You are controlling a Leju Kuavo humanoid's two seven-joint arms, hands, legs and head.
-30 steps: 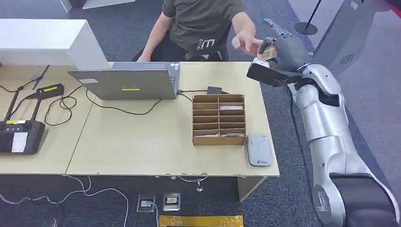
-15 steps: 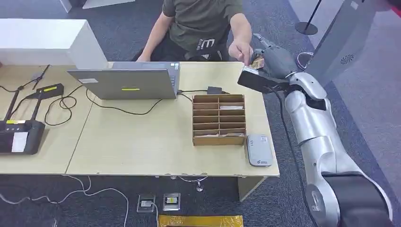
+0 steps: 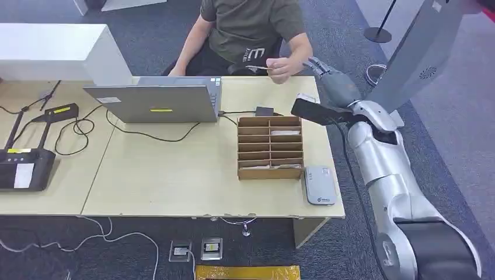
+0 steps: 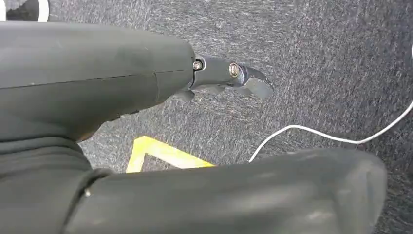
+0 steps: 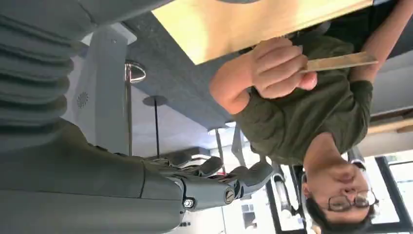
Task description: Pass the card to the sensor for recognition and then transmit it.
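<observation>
The thin tan card (image 3: 257, 68) is pinched in the hand (image 3: 284, 68) of a person seated behind the table; the right wrist view shows the same card (image 5: 341, 62) in that fist (image 5: 277, 68). My right hand (image 3: 330, 79) reaches over the table's far right corner, just right of the person's hand, fingers (image 5: 219, 176) spread and holding nothing. The grey card sensor (image 3: 320, 185) lies flat near the front right edge of the table. My left hand (image 4: 229, 78) hangs over the carpet, fingers apart and empty.
A cardboard slotted card box (image 3: 270, 147) stands left of the sensor. A laptop (image 3: 154, 102), cables, a black device (image 3: 23, 169) and a white box (image 3: 52, 52) occupy the table's (image 3: 175, 175) left and middle. A stanchion base (image 3: 378, 35) stands at back right.
The person took the card out of my right hand and drew it back toward the body. My right arm swung left and lower, its hand now empty.
</observation>
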